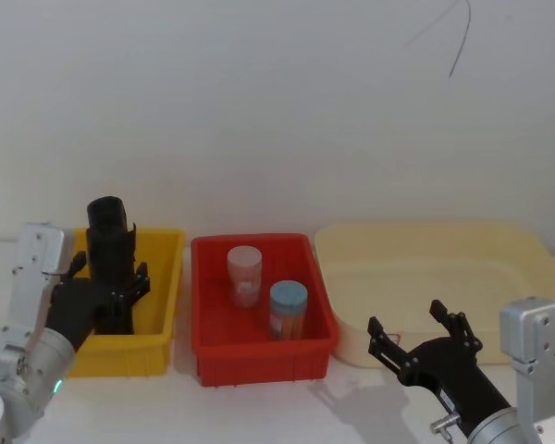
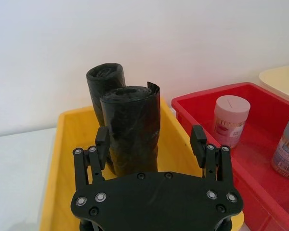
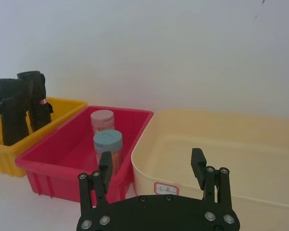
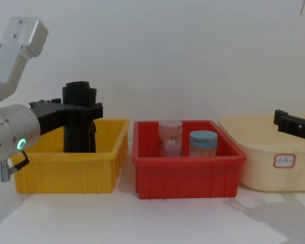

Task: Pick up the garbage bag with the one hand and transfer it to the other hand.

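Between the wide fingers (image 2: 198, 138) of the left pincer (image 2: 150, 139) stands the garbage bag (image 2: 132, 115) — likely light, soft, slippery film; take it gently mid-height. Right pincer (image 1: 407, 322) hangs open by the cream tray (image 1: 462, 268).

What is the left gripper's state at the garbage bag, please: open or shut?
Open: the left gripper straddles the upright garbage bag in the yellow bin, one finger clear of it.

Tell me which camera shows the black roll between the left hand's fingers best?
The left wrist view: the garbage bag stands close up between the fingers of the open left hand. The head view looks down on it behind the hand, the chest view sees it side-on, and the right wrist view shows it far off.
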Action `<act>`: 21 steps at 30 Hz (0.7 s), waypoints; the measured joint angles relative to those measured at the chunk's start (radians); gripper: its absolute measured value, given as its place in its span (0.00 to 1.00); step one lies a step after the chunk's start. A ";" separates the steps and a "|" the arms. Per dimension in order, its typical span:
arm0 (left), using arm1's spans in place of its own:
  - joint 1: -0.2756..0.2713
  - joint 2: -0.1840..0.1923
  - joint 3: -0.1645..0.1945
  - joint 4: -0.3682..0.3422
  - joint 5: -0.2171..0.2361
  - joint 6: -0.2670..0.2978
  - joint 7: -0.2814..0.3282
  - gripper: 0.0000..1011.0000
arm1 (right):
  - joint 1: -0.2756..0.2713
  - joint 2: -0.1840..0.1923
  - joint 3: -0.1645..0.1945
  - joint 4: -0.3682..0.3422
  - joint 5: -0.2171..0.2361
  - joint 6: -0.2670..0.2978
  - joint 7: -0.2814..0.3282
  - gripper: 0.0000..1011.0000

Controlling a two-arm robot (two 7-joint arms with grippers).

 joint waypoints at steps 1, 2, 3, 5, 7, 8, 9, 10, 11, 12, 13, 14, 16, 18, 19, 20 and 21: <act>0.002 0.000 -0.001 -0.003 0.000 0.001 0.000 0.99 | 0.000 0.000 0.000 0.000 0.000 0.000 0.000 0.99; 0.006 0.002 -0.005 -0.011 0.000 0.003 0.000 0.99 | 0.000 0.000 0.000 0.000 0.000 0.000 0.000 0.99; 0.008 0.003 -0.006 -0.014 0.000 0.004 0.000 0.99 | 0.000 0.000 0.000 0.000 0.000 0.000 0.000 0.99; 0.013 0.004 -0.009 -0.021 0.001 0.006 0.000 0.99 | 0.000 0.000 0.000 0.000 0.000 0.000 0.000 0.99; 0.020 0.008 -0.015 -0.034 0.001 0.008 0.001 0.99 | 0.000 0.000 0.000 0.000 0.000 0.000 0.000 0.99; 0.025 0.010 -0.019 -0.043 0.001 0.010 0.001 0.99 | 0.000 0.000 0.000 0.000 0.000 0.000 0.000 0.99; 0.027 0.010 -0.020 -0.046 0.001 0.011 0.001 0.99 | 0.000 0.000 0.000 0.000 0.000 0.000 0.000 0.99; 0.029 0.011 -0.022 -0.050 0.001 0.012 0.001 0.99 | 0.000 0.000 0.000 0.000 0.000 0.000 0.000 0.99; 0.033 0.012 -0.025 -0.056 0.001 0.013 0.002 0.99 | 0.000 0.000 0.000 0.000 0.000 0.000 0.000 0.99; 0.035 0.013 -0.027 -0.059 0.001 0.014 0.002 0.99 | 0.000 0.000 0.000 0.000 0.000 0.000 0.000 0.99; 0.037 0.013 -0.029 -0.062 0.001 0.015 0.002 0.99 | 0.000 0.000 0.000 0.000 0.000 0.000 0.000 0.99; 0.038 0.013 -0.030 -0.063 0.001 0.015 0.003 0.99 | 0.000 0.000 0.000 0.000 0.000 0.000 0.000 0.99; 0.042 0.014 -0.035 -0.069 0.001 0.018 0.003 0.99 | 0.000 0.000 0.000 0.000 0.000 0.000 0.000 0.99; 0.044 0.014 -0.037 -0.070 0.002 0.019 0.003 0.99 | 0.000 0.000 0.000 0.000 0.000 0.000 0.000 0.99; 0.045 0.014 -0.039 -0.070 0.002 0.020 0.003 0.99 | 0.000 0.000 0.000 0.000 0.000 0.000 0.000 0.99; 0.046 0.014 -0.040 -0.070 0.002 0.020 0.003 0.99 | 0.000 0.000 0.000 0.000 0.000 0.000 0.000 0.99; 0.046 0.013 -0.041 -0.070 0.003 0.021 0.003 0.99 | 0.000 0.000 0.000 0.000 0.000 0.000 0.000 0.99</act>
